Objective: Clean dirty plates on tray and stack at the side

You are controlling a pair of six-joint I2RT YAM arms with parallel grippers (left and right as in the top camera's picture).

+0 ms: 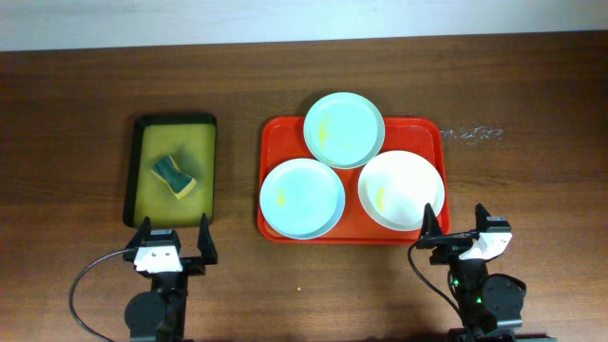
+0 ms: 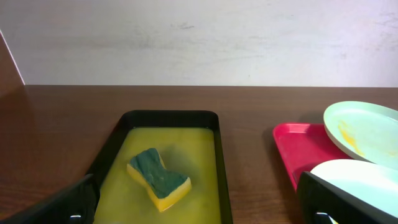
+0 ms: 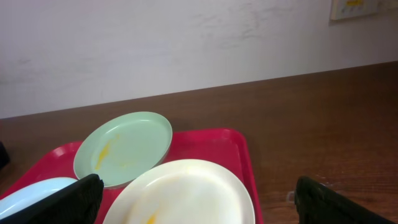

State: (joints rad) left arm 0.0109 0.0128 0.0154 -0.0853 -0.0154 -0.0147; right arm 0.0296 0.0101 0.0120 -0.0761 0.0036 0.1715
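Observation:
Three plates lie on the red-orange tray (image 1: 275,133): a mint plate (image 1: 344,130) at the back with a yellow smear, a pale blue plate (image 1: 302,198) front left, and a white plate (image 1: 401,189) front right with a yellow smear. My left gripper (image 1: 173,249) is open and empty near the table's front, just in front of the small tray. My right gripper (image 1: 461,237) is open and empty just in front of the red tray's right corner. The right wrist view shows the white plate (image 3: 186,193), the mint plate (image 3: 124,146) and the red tray (image 3: 239,155).
A black-rimmed yellow-green tray (image 1: 142,180) at the left holds a yellow and green sponge (image 1: 177,176), which also shows in the left wrist view (image 2: 157,178). Brown wooden table (image 1: 532,142) extends to the right of the red tray. A pale wall stands behind.

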